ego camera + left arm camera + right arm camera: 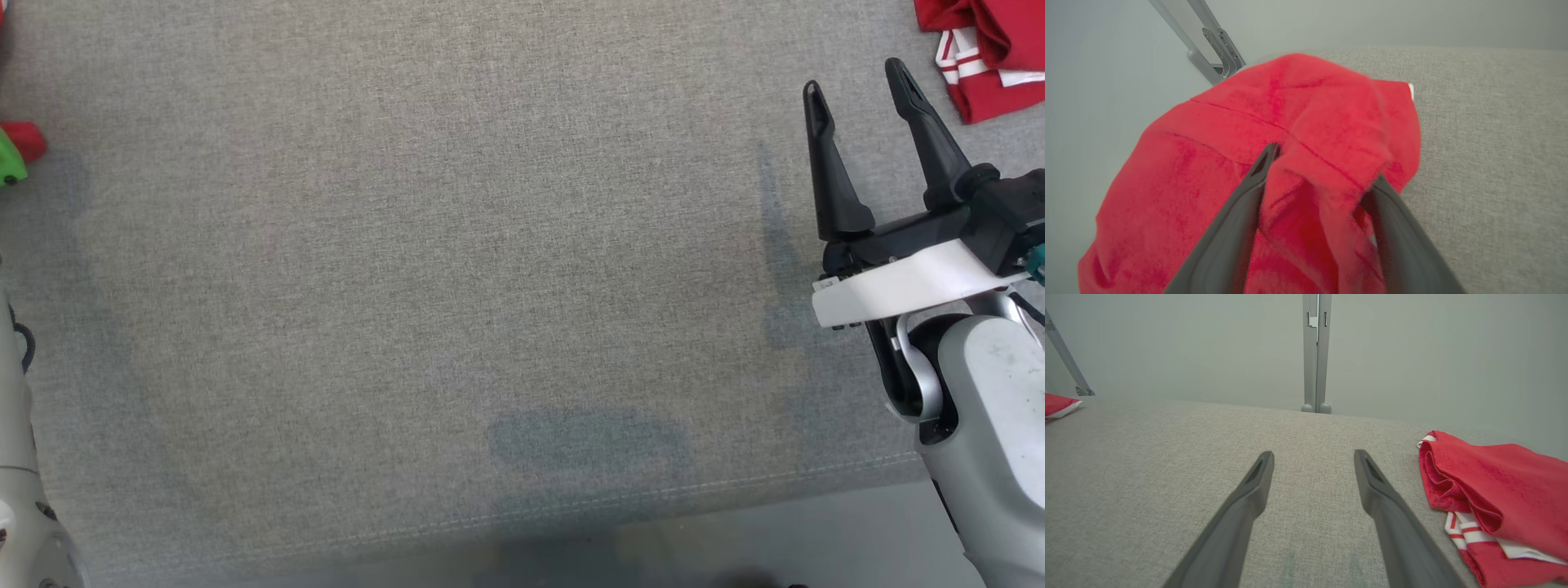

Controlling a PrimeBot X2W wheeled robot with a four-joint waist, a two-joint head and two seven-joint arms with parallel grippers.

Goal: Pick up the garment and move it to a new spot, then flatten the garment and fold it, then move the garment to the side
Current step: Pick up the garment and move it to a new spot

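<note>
Left wrist view: left fingers [1253,183] wide, garment [1200,155] bunched between (draping one tip) — right fingers [1255,482] open, empty.

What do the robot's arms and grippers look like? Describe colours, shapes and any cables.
The right gripper has two long, tapering black fingers on a black base with a white plate. Its forearm is pale grey and rounded. A dark cable runs along the pale left arm.

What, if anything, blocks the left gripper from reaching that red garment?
Nothing visible does: the red garment lies bunched between the spread fingers of the left gripper, at the edge of the grey surface.
</note>
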